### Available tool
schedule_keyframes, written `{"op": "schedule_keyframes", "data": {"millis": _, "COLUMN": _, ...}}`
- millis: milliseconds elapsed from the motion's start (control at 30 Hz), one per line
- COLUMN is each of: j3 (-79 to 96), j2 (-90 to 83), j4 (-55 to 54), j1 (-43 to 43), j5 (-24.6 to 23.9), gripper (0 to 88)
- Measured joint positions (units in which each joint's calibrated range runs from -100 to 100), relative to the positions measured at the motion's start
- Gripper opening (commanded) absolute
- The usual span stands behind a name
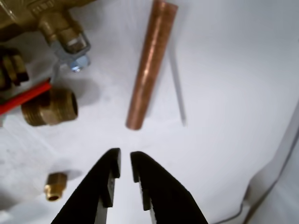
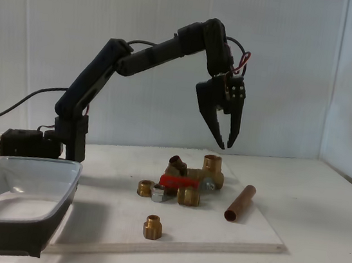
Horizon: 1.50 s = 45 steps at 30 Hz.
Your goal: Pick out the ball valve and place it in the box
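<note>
My ball valve (image 2: 179, 182), brass with a red lever, lies mid-frame in the fixed view; my empty opaque box (image 2: 56, 206) sits lower left.

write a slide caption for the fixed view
Arm's gripper poised above ball valve among brass fittings, box waiting at left.

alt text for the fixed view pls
Black robot arm holds its gripper, slightly parted, above a cluster of brass fittings and the red-handled brass ball valve on a flat white board. An empty opaque plastic box, grey-white inside and dark outside, sits at left.
</note>
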Motion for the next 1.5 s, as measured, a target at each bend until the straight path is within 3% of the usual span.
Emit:
{"op": "schedule_keyframes", "data": {"millis": 100, "j3": 4.9, "j2": 0.0, "j4": 0.0, "j1": -0.15, "j5": 0.0, "gripper": 20.9}}
{"op": "schedule_keyframes", "data": {"millis": 200, "j3": 9.17, "j2": 0.0, "j4": 0.0, "j1": -1.11, "j5": 0.0, "gripper": 26.0}}
{"op": "schedule_keyframes", "data": {"millis": 700, "j3": 11.71, "j2": 0.0, "j4": 0.0, "j1": -8.0, "j5": -0.21, "gripper": 26.0}}
{"op": "schedule_keyframes", "data": {"millis": 1500, "j3": 18.61, "j2": 0.17, "j4": 0.0, "j1": -9.56, "j5": -0.98, "gripper": 26.0}}
